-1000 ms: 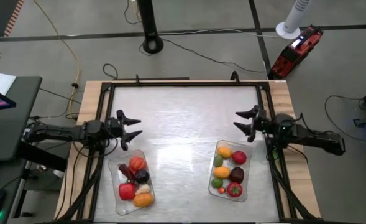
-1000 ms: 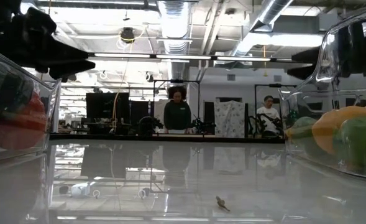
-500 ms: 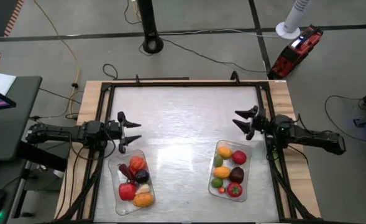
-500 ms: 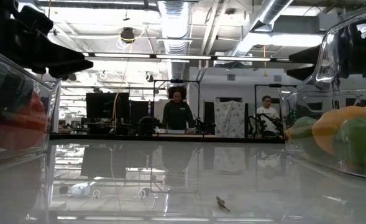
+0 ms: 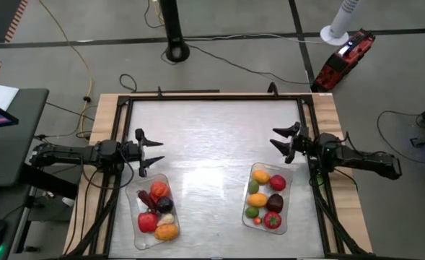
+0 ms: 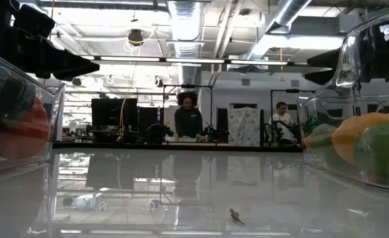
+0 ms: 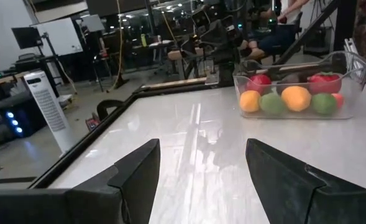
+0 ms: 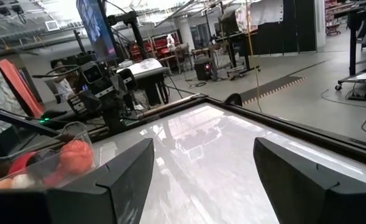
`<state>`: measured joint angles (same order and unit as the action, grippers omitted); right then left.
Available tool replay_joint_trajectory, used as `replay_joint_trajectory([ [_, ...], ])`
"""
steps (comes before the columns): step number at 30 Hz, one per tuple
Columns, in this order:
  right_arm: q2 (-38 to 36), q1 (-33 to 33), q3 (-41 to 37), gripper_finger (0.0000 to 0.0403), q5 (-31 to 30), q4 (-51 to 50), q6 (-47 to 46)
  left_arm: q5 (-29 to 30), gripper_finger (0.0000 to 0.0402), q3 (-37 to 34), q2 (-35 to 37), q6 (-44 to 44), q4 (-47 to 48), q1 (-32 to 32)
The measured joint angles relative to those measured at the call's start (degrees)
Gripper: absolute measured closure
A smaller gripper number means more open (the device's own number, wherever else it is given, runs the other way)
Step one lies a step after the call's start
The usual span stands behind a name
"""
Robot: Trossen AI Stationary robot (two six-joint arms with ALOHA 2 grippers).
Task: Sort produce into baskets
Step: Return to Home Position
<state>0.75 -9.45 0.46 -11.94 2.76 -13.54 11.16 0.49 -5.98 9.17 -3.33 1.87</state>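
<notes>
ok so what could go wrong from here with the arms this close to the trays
The open left gripper hangs just beyond the rim of the left clear plastic tray; a low swing might clip it and spill the toy produce. The open right gripper sits equally close to the right clear plastic tray: same risk.

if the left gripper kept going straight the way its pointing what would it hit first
Bare table for most of the way. The left gripper points across at the right gripper, probably the first thing met, if their heights match. The right basket looks off that line.
</notes>
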Motion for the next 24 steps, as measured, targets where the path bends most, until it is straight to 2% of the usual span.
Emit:
replay_joint_trajectory([
  [24, 0.02, 0.0, -0.06, 0.0101, 0.0, -0.15, -0.02, -0.02, 0.0176, -0.07, 0.0, 0.7, 0.0, 0.0],
])
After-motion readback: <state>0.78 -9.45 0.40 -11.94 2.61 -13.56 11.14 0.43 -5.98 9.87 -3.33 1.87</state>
